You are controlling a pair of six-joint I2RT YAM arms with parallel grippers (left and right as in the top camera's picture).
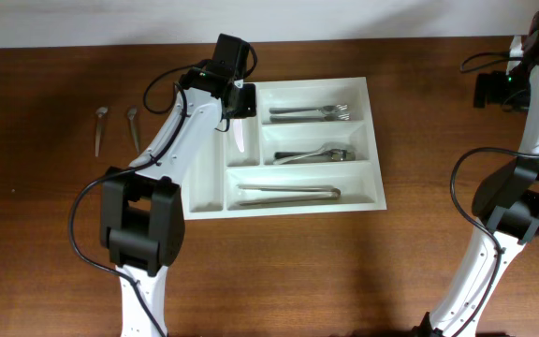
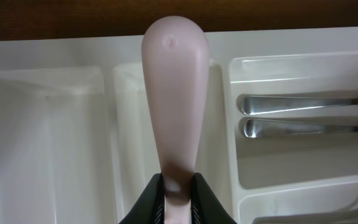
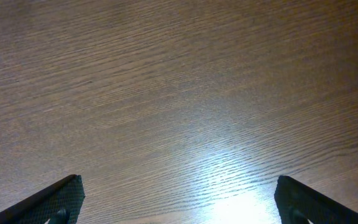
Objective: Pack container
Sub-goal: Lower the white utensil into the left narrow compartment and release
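The container (image 1: 288, 211) is a white compartment tray in the middle of the table. My left gripper (image 1: 239, 105) hangs over its upper left part, shut on a pale, rounded-ended utensil (image 1: 240, 139). In the left wrist view that utensil (image 2: 174, 93) sticks out from between the fingers of the left gripper (image 2: 178, 186), above a narrow upright compartment of the container (image 2: 55, 124). I cannot tell whether it touches the tray. My right gripper (image 1: 494, 89) is far right, and in its wrist view the right gripper (image 3: 179, 199) is open over bare wood.
Steel cutlery lies in the top compartment (image 1: 309, 112) and the middle one (image 1: 314, 154). Long tongs (image 1: 288, 194) lie in the bottom one. Two spoons (image 1: 100, 129) (image 1: 134, 126) rest on the wood left of the tray.
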